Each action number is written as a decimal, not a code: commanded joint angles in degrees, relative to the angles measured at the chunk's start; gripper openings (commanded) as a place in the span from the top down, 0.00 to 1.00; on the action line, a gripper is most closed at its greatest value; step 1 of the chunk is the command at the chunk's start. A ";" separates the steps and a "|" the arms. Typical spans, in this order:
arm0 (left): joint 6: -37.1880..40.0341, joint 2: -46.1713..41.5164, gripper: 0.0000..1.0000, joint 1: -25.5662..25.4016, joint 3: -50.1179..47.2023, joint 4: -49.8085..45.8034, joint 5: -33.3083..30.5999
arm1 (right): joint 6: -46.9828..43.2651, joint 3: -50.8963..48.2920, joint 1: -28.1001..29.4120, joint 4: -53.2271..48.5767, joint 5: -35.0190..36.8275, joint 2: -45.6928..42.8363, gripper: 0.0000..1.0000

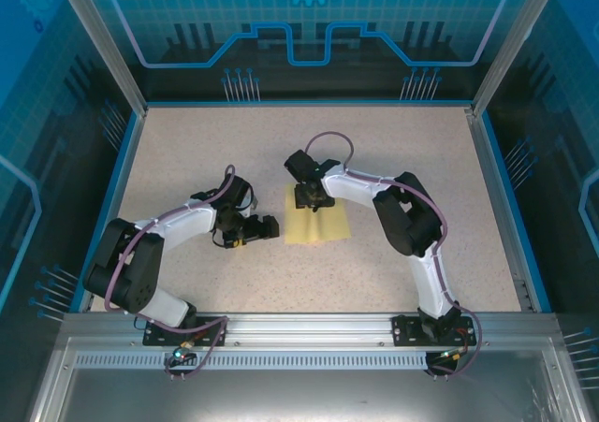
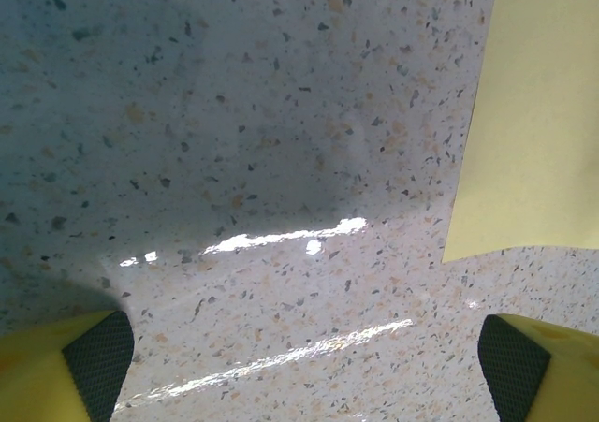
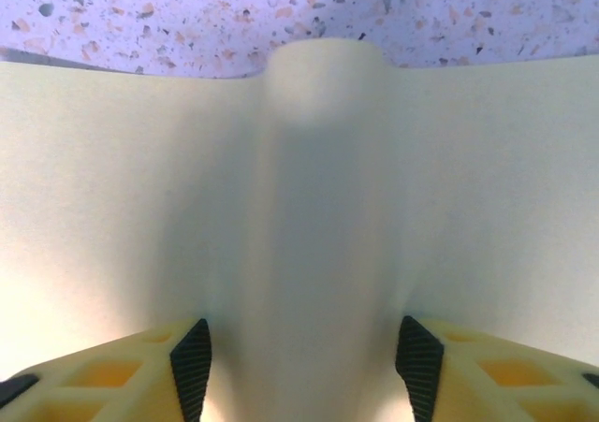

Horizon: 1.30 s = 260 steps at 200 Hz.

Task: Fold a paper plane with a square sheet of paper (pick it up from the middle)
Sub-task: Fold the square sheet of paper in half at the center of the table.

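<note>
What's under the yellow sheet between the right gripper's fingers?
The square sheet of paper humps into a ridge between the fingers of the right gripper. Speckled table shows beyond its edge; whatever lies beneath the hump is covered.

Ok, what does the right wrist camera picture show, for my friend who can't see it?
A pale yellow sheet of paper bulges up into a rounded ridge between the two black-padded yellow fingers of the right gripper. Speckled table shows beyond the paper's far edge.
</note>
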 commanded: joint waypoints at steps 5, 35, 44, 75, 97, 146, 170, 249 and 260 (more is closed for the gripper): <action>0.11 0.23 0.01 0.21 1.92 -1.09 1.44 | 0.21 -2.05 -0.24 -0.74 -3.04 -2.27 0.46; -0.01 0.15 0.01 0.04 2.07 -1.10 1.43 | 0.37 -3.18 -0.20 0.22 -3.51 -4.45 0.54; 0.05 0.16 0.01 0.02 2.01 -1.16 1.43 | 0.53 -3.53 -0.25 0.48 -4.03 -4.72 0.57; 0.04 -0.31 0.01 0.03 1.92 -1.43 1.32 | 0.86 -4.11 -0.15 1.46 -4.89 -6.70 0.65; 0.06 -1.24 0.01 0.02 2.08 -1.79 1.04 | 0.81 -4.36 -0.10 2.21 -6.32 -8.76 0.70; -0.85 -6.84 0.01 0.28 4.24 -4.83 -0.01 | 2.11 -5.03 0.31 6.00 -16.06 -15.11 0.73; -1.07 -12.05 0.01 0.78 7.15 -7.74 0.51 | 3.89 -7.50 -0.67 12.54 -25.40 -19.57 0.73; -5.60 -14.65 0.01 2.43 9.30 -4.75 8.76 | 12.84 -26.50 -8.30 41.13 -48.05 -20.35 0.72; -6.87 -13.64 0.01 2.34 8.59 -2.18 10.32 | 11.77 -28.31 -9.06 41.39 -48.45 -19.81 0.72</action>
